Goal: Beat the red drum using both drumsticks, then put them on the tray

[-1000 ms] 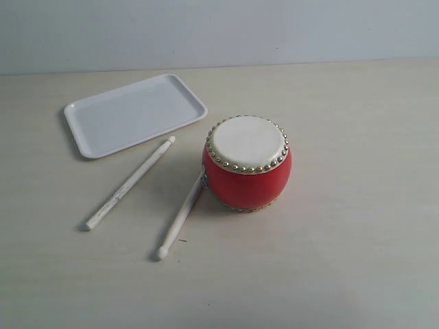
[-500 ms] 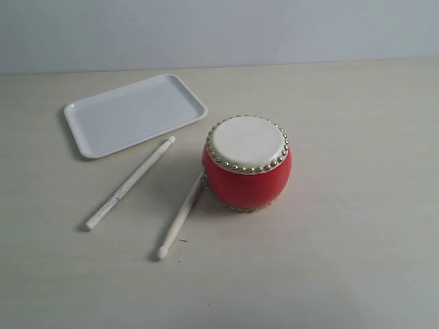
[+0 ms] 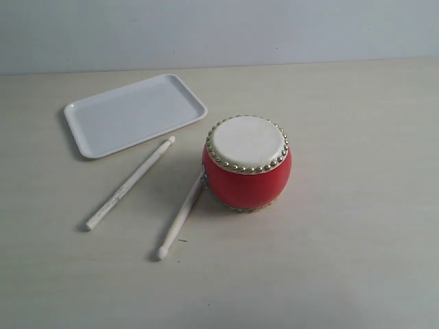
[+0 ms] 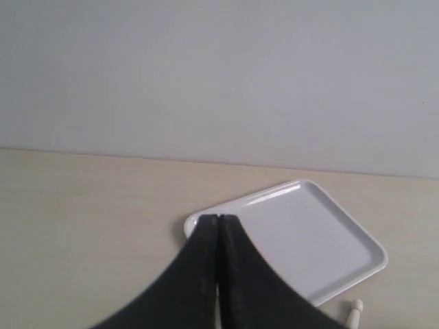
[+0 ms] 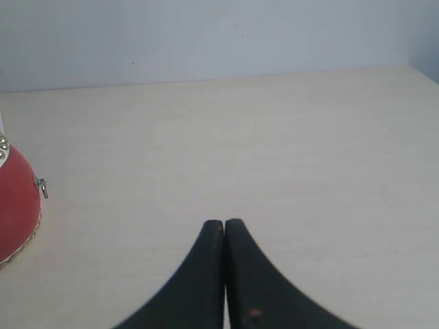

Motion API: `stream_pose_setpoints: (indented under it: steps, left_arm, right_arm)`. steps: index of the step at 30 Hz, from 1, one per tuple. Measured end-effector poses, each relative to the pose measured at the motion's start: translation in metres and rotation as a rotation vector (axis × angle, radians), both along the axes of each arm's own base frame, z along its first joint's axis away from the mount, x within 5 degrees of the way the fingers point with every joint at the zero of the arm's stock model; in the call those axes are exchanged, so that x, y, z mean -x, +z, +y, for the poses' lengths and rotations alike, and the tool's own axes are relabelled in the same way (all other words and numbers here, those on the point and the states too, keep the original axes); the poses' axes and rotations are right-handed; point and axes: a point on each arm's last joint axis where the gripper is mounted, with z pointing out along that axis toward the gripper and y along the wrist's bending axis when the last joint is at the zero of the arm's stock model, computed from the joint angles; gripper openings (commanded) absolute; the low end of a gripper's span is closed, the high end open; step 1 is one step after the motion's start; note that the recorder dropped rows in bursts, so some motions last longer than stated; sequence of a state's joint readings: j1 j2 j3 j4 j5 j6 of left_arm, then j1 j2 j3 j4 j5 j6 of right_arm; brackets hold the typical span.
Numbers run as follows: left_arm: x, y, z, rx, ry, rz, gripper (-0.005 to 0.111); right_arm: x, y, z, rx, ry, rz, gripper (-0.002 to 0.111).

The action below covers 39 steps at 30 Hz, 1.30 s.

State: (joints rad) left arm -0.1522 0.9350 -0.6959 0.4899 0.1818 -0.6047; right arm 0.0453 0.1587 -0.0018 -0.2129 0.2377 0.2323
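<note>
Only the exterior view takes in the whole layout. The glossy red drum (image 3: 247,163), barrel-shaped with a cream skin and gold studs, stands upright on the pale wood-grain worktop (image 3: 357,219). The flat white rectangular plastic tray (image 3: 134,114) lies behind it to the left.

Only the wrist views show the claws. The left claw (image 4: 218,219) has its black fingers pressed together on nothing. It is raised over the worktop and aimed toward the tray (image 4: 322,240), with a rounded stick tip (image 4: 354,312) just beside the tray's rim. The right claw (image 5: 223,223) is likewise closed and holds nothing. It points across bare worktop toward the grey wall (image 5: 219,34), with the red drum (image 5: 14,199) at the picture's edge.

The two slim off-white wooden drumsticks lie on the worktop outside the tray. The left drumstick (image 3: 130,182) has its tip just beside the tray's near rim, and the right drumstick (image 3: 182,214) has its butt end against the drum's lower side.
</note>
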Motion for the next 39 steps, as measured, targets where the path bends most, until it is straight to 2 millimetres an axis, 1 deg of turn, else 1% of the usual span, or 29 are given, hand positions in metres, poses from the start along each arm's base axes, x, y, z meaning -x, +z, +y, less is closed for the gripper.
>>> stream_pose_setpoints:
  steps: [6, 12, 13, 15, 18, 20, 21, 22, 24, 27, 28, 30, 35, 37, 39]
  left_arm:
    - [0.000, 0.000, -0.010, -0.053, -0.052, 0.033, 0.000]
    - [-0.016, -0.009, -0.019, -0.117, -0.050, 0.183, 0.000]
    - [-0.024, -0.015, -0.026, -0.134, -0.067, 0.233, 0.000]
    - [-0.031, -0.024, -0.036, -0.154, -0.111, 0.300, 0.000]
    - [-0.039, -0.034, -0.054, -0.177, -0.191, 0.405, 0.000]
    - [-0.047, -0.039, -0.074, -0.208, -0.280, 0.501, 0.000]
    - [-0.049, -0.041, -0.079, -0.214, -0.303, 0.531, 0.000]
    - [-0.053, -0.046, -0.090, -0.229, -0.347, 0.592, 0.000]
    - [-0.059, -0.054, -0.105, -0.263, -0.417, 0.683, 0.000]
    - [-0.068, -0.067, -0.124, -0.265, -0.519, 0.811, 0.000]
    - [-0.073, -0.076, -0.133, -0.234, -0.566, 0.854, 0.002]
    - [-0.077, -0.085, -0.142, -0.199, -0.619, 0.883, 0.008]
    - [-0.083, -0.107, -0.155, -0.155, -0.702, 0.951, 0.036]
    - [-0.085, -0.115, -0.157, -0.153, -0.708, 0.975, 0.042]
    - [-0.086, -0.124, -0.160, -0.158, -0.714, 1.001, 0.044]
  right_arm:
    - [0.000, 0.000, 0.000, 0.000, 0.000, 0.000, 0.000]
    - [0.000, 0.000, 0.000, 0.000, 0.000, 0.000, 0.000]
    - [0.000, 0.000, 0.000, 0.000, 0.000, 0.000, 0.000]
    - [0.000, 0.000, 0.000, 0.000, 0.000, 0.000, 0.000]
    - [0.000, 0.000, 0.000, 0.000, 0.000, 0.000, 0.000]
    - [0.000, 0.000, 0.000, 0.000, 0.000, 0.000, 0.000]
    - [0.000, 0.000, 0.000, 0.000, 0.000, 0.000, 0.000]
    - [0.000, 0.000, 0.000, 0.000, 0.000, 0.000, 0.000]
    - [0.000, 0.000, 0.000, 0.000, 0.000, 0.000, 0.000]
    - [0.000, 0.000, 0.000, 0.000, 0.000, 0.000, 0.000]
    - [0.000, 0.000, 0.000, 0.000, 0.000, 0.000, 0.000]
    - [0.000, 0.000, 0.000, 0.000, 0.000, 0.000, 0.000]
    - [0.000, 0.000, 0.000, 0.000, 0.000, 0.000, 0.000]
    - [0.000, 0.000, 0.000, 0.000, 0.000, 0.000, 0.000]
    - [0.000, 0.000, 0.000, 0.000, 0.000, 0.000, 0.000]
